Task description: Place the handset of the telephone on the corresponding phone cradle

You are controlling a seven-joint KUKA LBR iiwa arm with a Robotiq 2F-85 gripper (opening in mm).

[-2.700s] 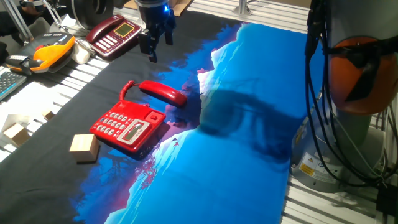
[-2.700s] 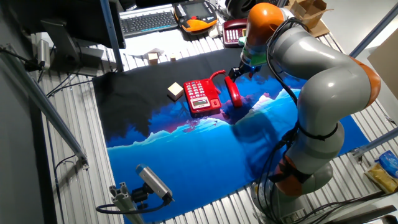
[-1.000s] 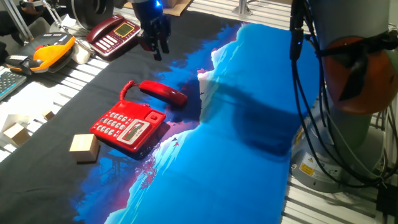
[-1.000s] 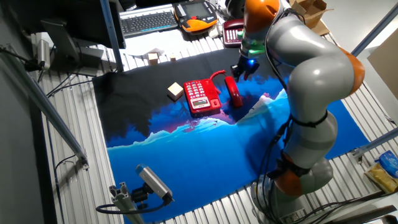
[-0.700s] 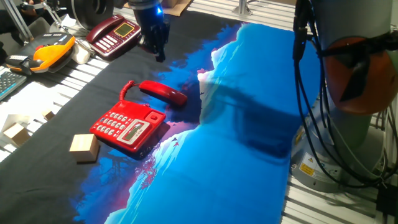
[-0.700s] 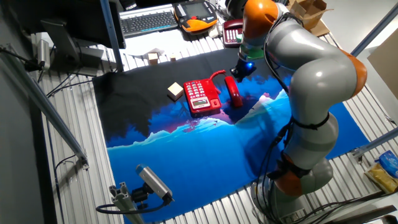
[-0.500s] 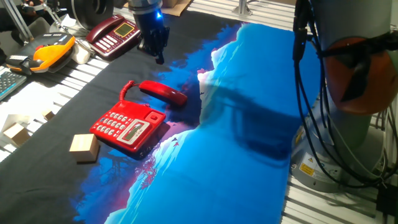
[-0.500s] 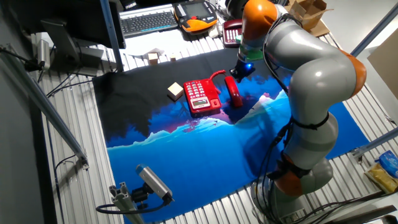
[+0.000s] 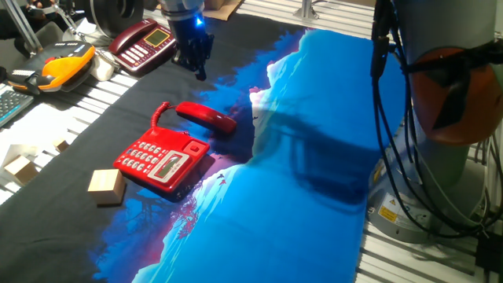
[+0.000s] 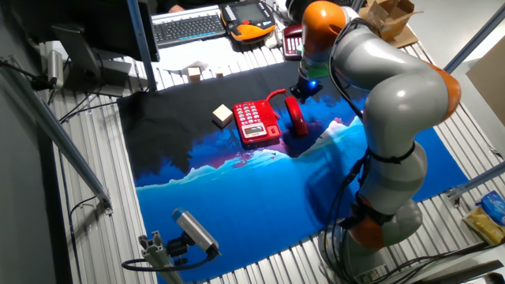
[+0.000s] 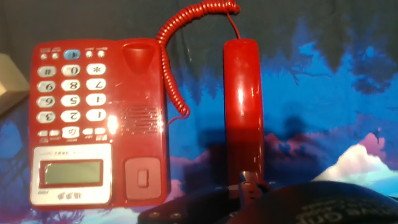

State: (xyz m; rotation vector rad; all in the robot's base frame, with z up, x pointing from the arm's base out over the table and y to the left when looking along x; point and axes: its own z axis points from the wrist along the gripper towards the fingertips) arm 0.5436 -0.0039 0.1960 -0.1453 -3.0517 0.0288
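Observation:
The bright red handset [image 9: 206, 116] lies on the cloth just off the telephone's far right side, joined to it by its coiled cord [image 11: 180, 43]. The red telephone [image 9: 161, 159] has its cradle bare. Both show in the hand view, telephone [image 11: 99, 118] left, handset [image 11: 242, 106] right. My gripper [image 9: 195, 67] hangs in the air beyond the handset's far end, apart from it, holding nothing; its fingers are closed. It also shows in the other fixed view [image 10: 304, 88] above the handset [image 10: 297, 117].
A dark maroon phone [image 9: 145, 43] sits at the back left. A wooden block [image 9: 105, 186] lies left of the red telephone, with more blocks [image 9: 20, 167] at the table's left edge. An orange pendant [image 9: 67, 67] and a keyboard [image 10: 189, 28] are behind.
My gripper has turned about its axis and shifted slightly toward the handset's far end. The handset and the telephone have not moved.

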